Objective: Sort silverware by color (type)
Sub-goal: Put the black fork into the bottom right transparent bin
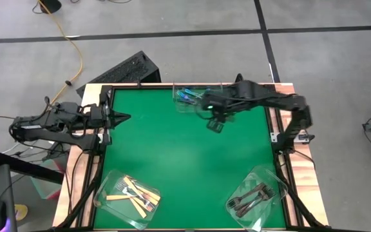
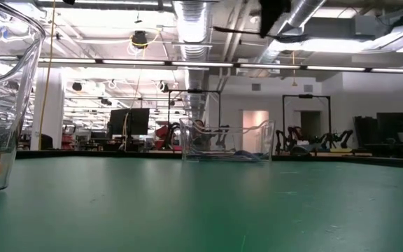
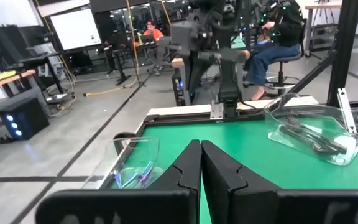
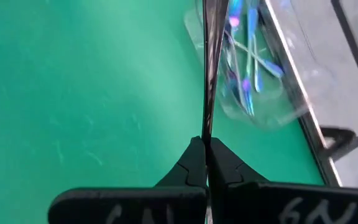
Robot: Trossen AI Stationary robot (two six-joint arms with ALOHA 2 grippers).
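Fork, dark and slim, was pinched edge-on in right end effector beside blue-fork tub; thin grip risked slipping. Left end effector sat closed, empty.

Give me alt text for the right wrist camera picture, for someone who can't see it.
The right tool is shut on a slim dark fork that points out over the green mat. Beyond the fork's far end, at the mat's edge, sits a clear tub holding blue-handled forks.
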